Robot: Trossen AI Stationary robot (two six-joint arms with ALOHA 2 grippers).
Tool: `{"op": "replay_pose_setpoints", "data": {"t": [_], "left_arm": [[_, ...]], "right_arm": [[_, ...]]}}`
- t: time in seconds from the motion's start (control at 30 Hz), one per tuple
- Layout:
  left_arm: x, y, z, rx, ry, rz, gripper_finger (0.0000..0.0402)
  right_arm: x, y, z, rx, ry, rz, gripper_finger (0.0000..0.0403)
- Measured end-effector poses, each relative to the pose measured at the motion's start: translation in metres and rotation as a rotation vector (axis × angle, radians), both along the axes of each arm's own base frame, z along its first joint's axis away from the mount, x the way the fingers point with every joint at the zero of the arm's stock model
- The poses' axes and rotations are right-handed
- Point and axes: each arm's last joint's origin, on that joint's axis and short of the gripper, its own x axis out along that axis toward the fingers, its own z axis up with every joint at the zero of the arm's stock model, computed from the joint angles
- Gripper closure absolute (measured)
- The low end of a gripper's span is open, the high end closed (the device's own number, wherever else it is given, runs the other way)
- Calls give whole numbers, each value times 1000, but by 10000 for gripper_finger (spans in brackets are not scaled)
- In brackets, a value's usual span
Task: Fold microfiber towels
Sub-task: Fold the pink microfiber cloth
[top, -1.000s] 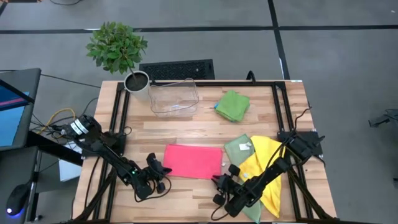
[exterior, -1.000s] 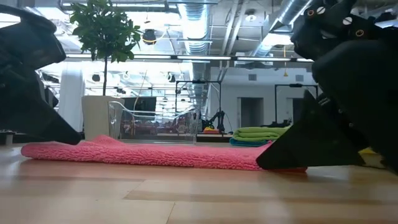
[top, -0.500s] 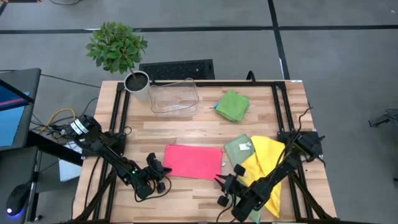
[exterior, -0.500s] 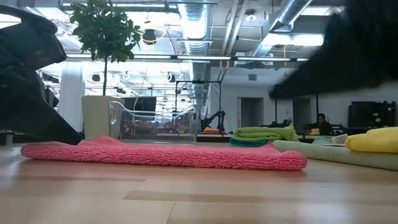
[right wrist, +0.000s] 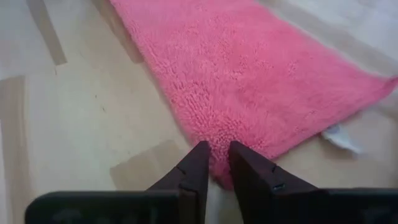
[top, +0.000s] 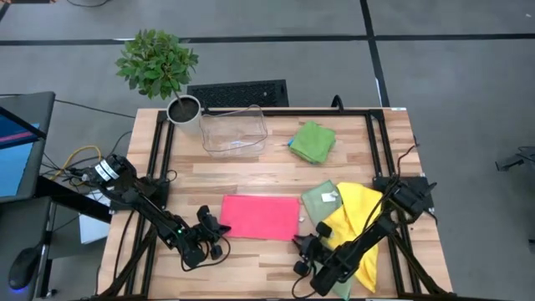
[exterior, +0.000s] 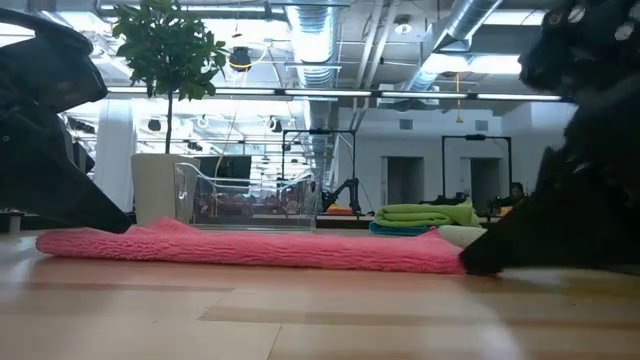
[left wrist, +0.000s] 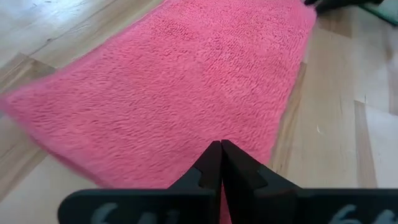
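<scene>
Pink towel point(top: 260, 216) flat at table point(top: 251, 167) front centre, a gripper at each near corner.
Left gripper point(left wrist: 220, 163) fully closed, tips at towel edge, holding the corner. Right gripper point(right wrist: 214, 163) slightly parted over the corner; grip unclear. White tag point(right wrist: 339, 138) shows beside the towel; no writing legible.

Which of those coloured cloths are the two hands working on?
The pink towel, lying flat between the left hand and right hand. The bright green, sage and yellow ones lie off to the side, untouched.
</scene>
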Motion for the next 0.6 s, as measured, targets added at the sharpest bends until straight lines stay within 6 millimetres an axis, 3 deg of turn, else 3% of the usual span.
{"op": "replay_pose_setpoints", "data": {"t": [0.17,0.27,0.43,0.6], "left_arm": [[0,0,0,2,4,-1,401],[0,0,0,4,2,1,401],[0,0,0,9,2,0,401],[0,0,0,20,5,-5,401]], "right_arm": [[-6,-2,50,-53,-59,35,312],[-7,-2,65,-89,-53,77,312],[-2,-15,57,-11,196,164,303],[14,-29,55,92,366,267,264]]}}
